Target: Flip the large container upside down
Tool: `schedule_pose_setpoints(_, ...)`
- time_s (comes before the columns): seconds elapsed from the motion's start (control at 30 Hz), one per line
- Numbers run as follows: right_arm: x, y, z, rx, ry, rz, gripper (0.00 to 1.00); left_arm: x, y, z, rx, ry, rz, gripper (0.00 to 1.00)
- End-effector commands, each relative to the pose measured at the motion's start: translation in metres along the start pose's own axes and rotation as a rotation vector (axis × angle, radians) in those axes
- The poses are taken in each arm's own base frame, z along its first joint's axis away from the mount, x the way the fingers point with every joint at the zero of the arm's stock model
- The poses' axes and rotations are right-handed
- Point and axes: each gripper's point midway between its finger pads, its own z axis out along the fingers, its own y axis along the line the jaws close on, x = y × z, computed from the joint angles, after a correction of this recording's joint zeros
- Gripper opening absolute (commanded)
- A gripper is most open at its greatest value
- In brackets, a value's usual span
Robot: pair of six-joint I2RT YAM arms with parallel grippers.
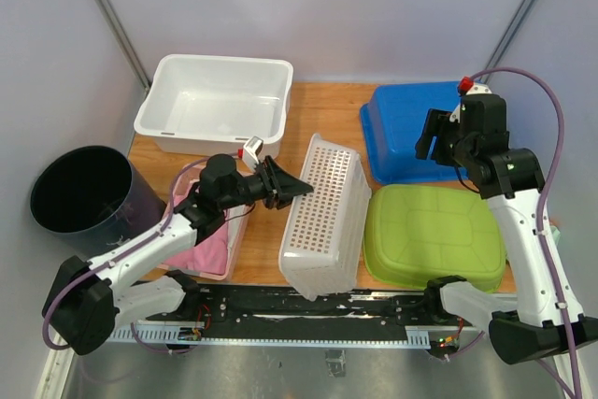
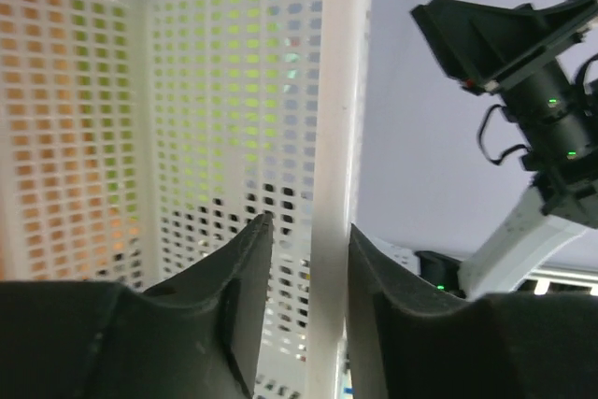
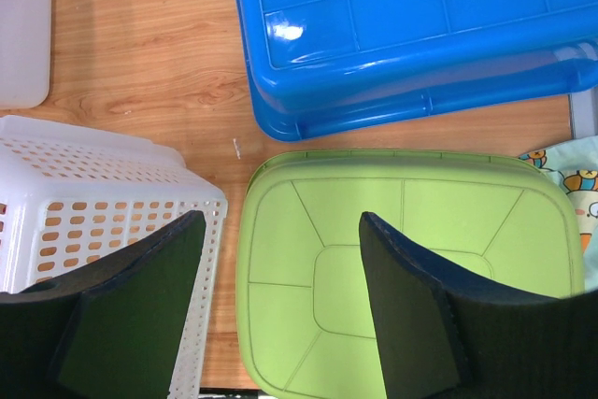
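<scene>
The large white perforated basket (image 1: 327,212) is tipped up on its long side in the middle of the table, its opening facing left. My left gripper (image 1: 294,187) straddles its upper left rim. In the left wrist view the rim (image 2: 338,137) stands between the jaws of the left gripper (image 2: 308,221): one finger touches it, and the other shows a small gap. My right gripper (image 1: 432,142) is open and empty, high over the back right. In its wrist view, the right gripper (image 3: 280,221) hangs above the basket's corner (image 3: 84,184) and a green container.
An upturned green container (image 1: 434,235) lies right of the basket, with an upturned blue one (image 1: 411,128) behind it. A white tub (image 1: 215,100) stands at the back left, a black bin (image 1: 79,189) off the left edge, and a pink basket (image 1: 210,245) under my left arm.
</scene>
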Motion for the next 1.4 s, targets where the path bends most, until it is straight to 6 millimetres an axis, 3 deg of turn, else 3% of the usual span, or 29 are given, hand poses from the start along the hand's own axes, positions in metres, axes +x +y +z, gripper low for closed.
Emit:
schedule_pose_setpoints(0.0, -0.004, 0.0, 0.0, -0.004, -0.006, 0.025, 0.69, 0.008, 0.069, -0.014, -0.222, 0.046, -0.022, 0.46)
schedule_pose_setpoints(0.13, 0.0, 0.0, 0.005, -0.001, 0.004, 0.029, 0.68, -0.011, 0.093, -0.024, -0.363, -0.03, 0.035, 0.61)
schedule_pose_setpoints(0.47, 0.008, 0.004, 0.019, -0.012, 0.041, 0.04, 0.68, -0.036, 0.113, -0.046, -0.606, -0.108, 0.179, 0.83)
schedule_pose_setpoints(0.67, 0.017, 0.009, 0.032, -0.035, 0.084, 0.046, 0.69, -0.078, 0.09, -0.072, -0.774, -0.235, 0.373, 0.99)
schedule_pose_setpoints(0.83, 0.021, 0.013, 0.039, -0.047, 0.103, 0.047, 0.7, -0.117, 0.068, -0.091, -0.933, -0.322, 0.539, 0.99)
schedule_pose_setpoints(1.0, 0.021, 0.016, 0.043, -0.062, 0.108, 0.053, 0.7, -0.169, 0.02, -0.073, -0.965, -0.394, 0.719, 0.99)
schedule_pose_setpoints(1.07, 0.021, 0.018, 0.044, -0.07, 0.109, 0.059, 0.7, -0.192, 0.012, -0.056, -1.002, -0.385, 0.795, 0.99)
schedule_pose_setpoints(1.23, 0.025, 0.019, 0.043, -0.078, 0.115, 0.061, 0.71, -0.247, 0.023, -0.014, -1.148, -0.377, 0.918, 0.99)
schedule_pose_setpoints(1.37, 0.027, 0.019, 0.041, -0.082, 0.122, 0.058, 0.71, -0.284, 0.043, 0.022, -1.219, -0.366, 0.961, 0.99)
